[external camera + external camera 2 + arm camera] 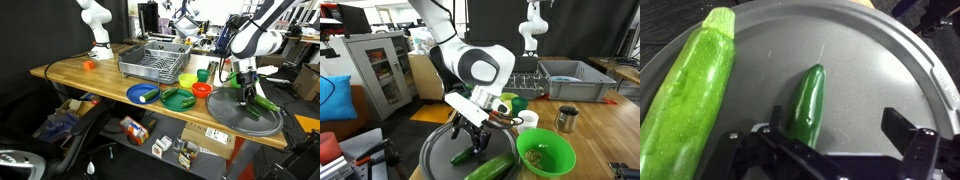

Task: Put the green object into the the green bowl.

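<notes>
The gripper (830, 130) is hanging spread wide over the grey tray (875, 50), and the green object (806, 104) is lying flat between its fingers, nearer one of them. A larger zucchini (690, 95) is lying just outside them. The piece is looking light, stiff and glossy, so probably slippery. Pinching across its thick middle seems safest. The green bowl (548, 157) is waiting beside the pincer, off the tray.

a wooden table (66, 75) stands in a cluttered lab, metal cabinet (372, 72) behind.

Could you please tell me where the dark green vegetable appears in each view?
In an exterior view: dark green vegetable lower centre, under the hand.
In an exterior view: far right, beneath the hand, small but visible.
Wrist view: centre, beside the zucchini.
Shared landmark: the grey round tray.
</notes>
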Tool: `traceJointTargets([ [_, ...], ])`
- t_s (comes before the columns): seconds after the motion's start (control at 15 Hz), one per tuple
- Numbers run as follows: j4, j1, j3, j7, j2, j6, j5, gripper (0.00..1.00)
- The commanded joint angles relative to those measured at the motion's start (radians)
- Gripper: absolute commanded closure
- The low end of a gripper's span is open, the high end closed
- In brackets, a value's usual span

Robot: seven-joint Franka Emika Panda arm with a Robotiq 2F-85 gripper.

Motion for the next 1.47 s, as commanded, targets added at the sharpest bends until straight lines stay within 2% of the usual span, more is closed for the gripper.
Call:
traceJointTargets([
  [0.0, 0.041, -0.004, 0.009, 0.002, 0.028, -0.027, -0.036, 0.0],
  [0.27, 0.062, -0.002, 0.005, 0.012, 0.048, -0.031, -0.064, 0.0],
  [0.33, 0.066, -0.002, 0.005, 0.013, 0.052, -0.031, -0.068, 0.16],
  [0.4, 0.069, -0.003, 0.006, 0.013, 0.055, -0.03, -0.07, 0.26],
  [1.07, 0.082, -0.005, 0.002, 0.019, 0.05, -0.035, -0.073, 0.95],
  [1.4, 0.047, 0.02, 0.0, 0.009, -0.033, -0.023, -0.14, 0.94],
])
